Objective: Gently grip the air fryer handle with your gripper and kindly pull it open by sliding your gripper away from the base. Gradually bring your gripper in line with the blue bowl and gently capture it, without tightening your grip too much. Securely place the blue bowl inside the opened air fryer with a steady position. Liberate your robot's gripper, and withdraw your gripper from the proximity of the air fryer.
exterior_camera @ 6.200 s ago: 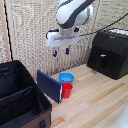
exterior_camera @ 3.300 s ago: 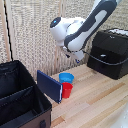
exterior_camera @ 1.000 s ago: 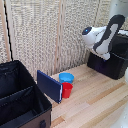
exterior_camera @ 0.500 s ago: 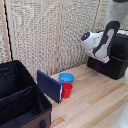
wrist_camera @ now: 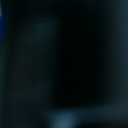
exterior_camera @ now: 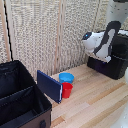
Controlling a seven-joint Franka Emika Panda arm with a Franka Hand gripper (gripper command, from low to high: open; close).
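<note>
Nearest the camera in the exterior view, well apart from the tool, sits an open black fabric storage bin on the wooden counter (exterior_camera: 95,105). Just past it a dark-blue flat panel (exterior_camera: 49,86) stands on edge, with a red cup (exterior_camera: 66,90) touching or just beside it. The blue bowl (exterior_camera: 66,77) rests on the counter just behind the red cup, untouched, well away from the tool and on the storage bin side of it.

Farther back, the white arm (exterior_camera: 102,42) reaches to the air fryer (exterior_camera: 111,57), the matte-black box at the far end of the counter. The tool itself is hidden between the wrist block and the fryer's front, so whether its fingers are apart or closed on the handle cannot be told. The wrist view is almost wholly dark and blurred, which suggests the camera is pressed close to the black appliance; it settles nothing more.

By my reading, the task is in its first step: the arm is at the fryer's front, but no drawer shows pulled out. Opening the drawer, fetching the bowl, setting it inside, letting go and backing off all seem left to do.
</note>
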